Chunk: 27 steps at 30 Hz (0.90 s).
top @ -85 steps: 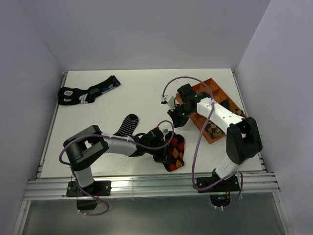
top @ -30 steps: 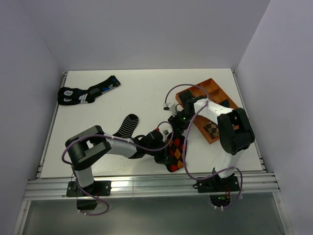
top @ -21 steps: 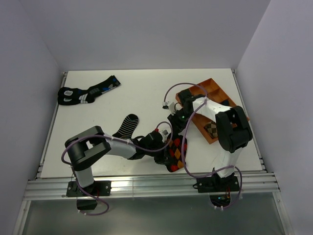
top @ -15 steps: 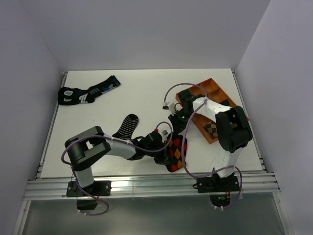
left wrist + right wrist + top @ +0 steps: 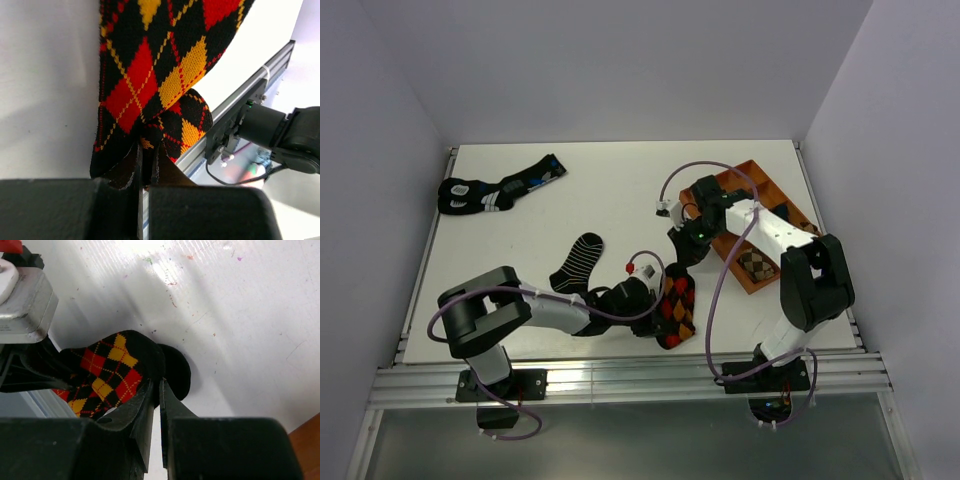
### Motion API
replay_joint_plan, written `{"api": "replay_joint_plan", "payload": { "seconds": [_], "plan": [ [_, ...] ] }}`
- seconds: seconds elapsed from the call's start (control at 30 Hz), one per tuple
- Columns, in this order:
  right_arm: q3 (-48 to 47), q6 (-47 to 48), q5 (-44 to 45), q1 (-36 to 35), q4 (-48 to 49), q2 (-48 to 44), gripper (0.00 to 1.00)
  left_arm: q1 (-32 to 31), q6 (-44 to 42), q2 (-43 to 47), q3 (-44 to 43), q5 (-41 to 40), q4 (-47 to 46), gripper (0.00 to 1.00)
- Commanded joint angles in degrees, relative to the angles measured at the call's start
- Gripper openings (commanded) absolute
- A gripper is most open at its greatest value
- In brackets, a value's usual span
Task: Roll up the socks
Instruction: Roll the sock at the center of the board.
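White table (image 5: 620, 190), matte, w/ small specks and scratches in the right wrist view; plain grey walls round it.

Vs half a sec ago: right arm's elbow has swung out to the right, left arm's shoulder link has shifted left. Argyle sock (image 5: 677, 308) now looks narrower and more bunched at the near edge. R gripper (image 5: 157, 390) has closed, fingers pressed together at the sock's black rounded end; can't tell if cloth is caught. L gripper (image 5: 146, 165) as before, pinching a folded lobe of the same sock.

Argyle sock: soft knit, black w/ red and orange diamonds and thin yellow cross-lines. Striped sock (image 5: 578, 262): short, black w/ white bands, flat, apart on the left. Orange tray (image 5: 760, 172), rigid, w/ dividers, holds a brown-checked bundle (image 5: 755, 263). Dark socks (image 5: 495, 190) lie far left.
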<state>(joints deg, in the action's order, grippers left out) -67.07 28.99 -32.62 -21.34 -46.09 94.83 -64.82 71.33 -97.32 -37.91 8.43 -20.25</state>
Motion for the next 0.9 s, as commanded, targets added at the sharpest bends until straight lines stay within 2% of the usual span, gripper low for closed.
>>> {"api": "replay_joint_plan", "payload": {
  "seconds": [0.0, 0.27, 0.43, 0.87],
  "plan": [
    [-0.52, -0.43, 0.80, 0.25, -1.12, -2.36, 0.15, -2.15, -2.68, 0.20, -1.28, -7.72, 5.91, 0.00],
    [3.51, -3.06, 7.21, 0.25, 0.91, -5.35, 0.14, -5.05, -5.24, -0.15, -5.59, -13.78, 12.33, 0.00],
    [6.24, -3.24, 9.94, 0.16, 3.10, -6.41, 0.14, -5.49, -5.85, -1.29, -6.91, -13.88, 13.39, 0.00],
    [6.95, -0.61, 12.23, 0.16, 8.46, 3.60, 0.12, -5.67, -8.48, -1.82, -8.41, -12.47, 15.33, 0.00]
  ]
}}
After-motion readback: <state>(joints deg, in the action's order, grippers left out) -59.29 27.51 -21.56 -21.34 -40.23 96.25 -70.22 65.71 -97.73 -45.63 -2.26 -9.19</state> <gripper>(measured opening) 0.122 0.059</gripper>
